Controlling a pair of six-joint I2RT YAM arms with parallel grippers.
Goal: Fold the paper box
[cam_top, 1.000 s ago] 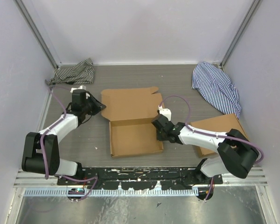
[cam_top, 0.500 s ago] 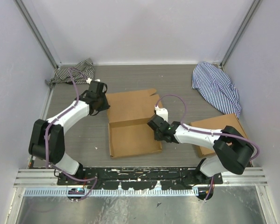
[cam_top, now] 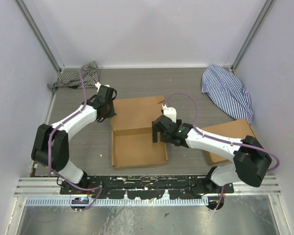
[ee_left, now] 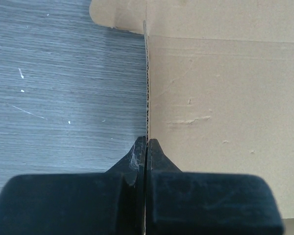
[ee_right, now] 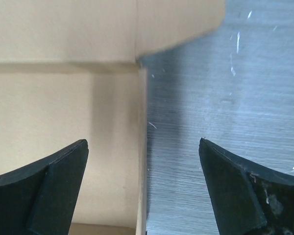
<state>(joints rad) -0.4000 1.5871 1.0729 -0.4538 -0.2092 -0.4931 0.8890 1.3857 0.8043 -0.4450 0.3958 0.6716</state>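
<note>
The paper box [cam_top: 137,147] lies mid-table as a shallow brown tray with its lid panel [cam_top: 137,111] flat behind it. My left gripper [cam_top: 108,110] is at the lid's left edge, shut on the lid's side flap. In the left wrist view that flap [ee_left: 147,73] stands edge-on, pinched in my left gripper [ee_left: 146,142]. My right gripper [cam_top: 159,133] is open over the tray's right wall. In the right wrist view this wall [ee_right: 142,147] runs between the fingers of my right gripper [ee_right: 142,143], touching neither.
A black-and-white striped cloth [cam_top: 78,76] lies at the back left, a blue striped cloth [cam_top: 228,93] at the back right. A stack of flat brown cardboard [cam_top: 230,134] sits under the right arm. Walls close in both sides, and a metal rail [cam_top: 147,183] runs along the near edge.
My left gripper stayed at the lid's left edge and shut on the side flap, now upright. My right gripper opened, letting go of the tray's right wall. The box shifted slightly left.
</note>
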